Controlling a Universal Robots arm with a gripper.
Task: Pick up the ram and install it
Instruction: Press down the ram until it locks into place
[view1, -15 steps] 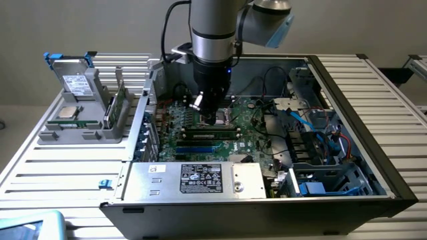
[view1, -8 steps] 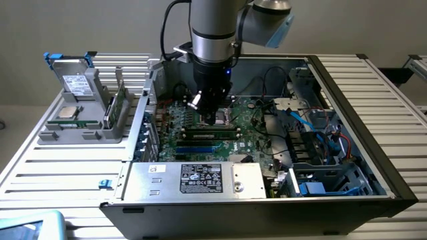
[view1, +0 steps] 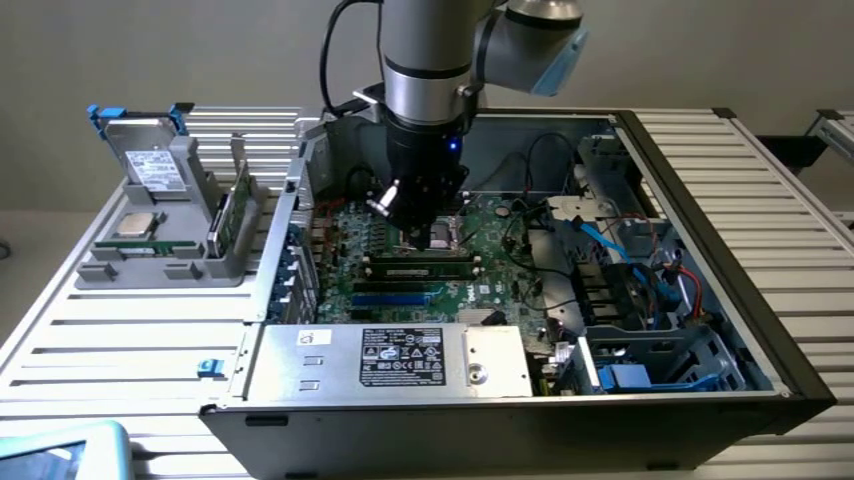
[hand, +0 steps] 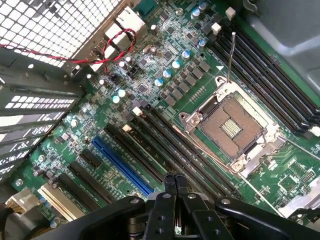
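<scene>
exterior view: the arm reaches down into the open computer case (view1: 694, 200) on the slatted surface (view1: 134, 340). the gripper (view1: 424, 222) hangs just above the motherboard (view1: 501, 250), near the memory slots, where one ram stick (view1: 423, 268) sits seated. another ram (view1: 230, 215) stands upright in the grey holder (view1: 167, 265) at the exterior view's left.

wrist view: the gripper (hand: 175, 182) is closed, fingertips together, holding nothing, over the black memory slots (hand: 165, 150) beside the empty cpu socket (hand: 232, 127).

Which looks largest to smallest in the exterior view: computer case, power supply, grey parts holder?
1. Computer case
2. Power supply
3. Grey parts holder, though the power supply sits nearer the camera, so ranks two and three are unsure.
</scene>
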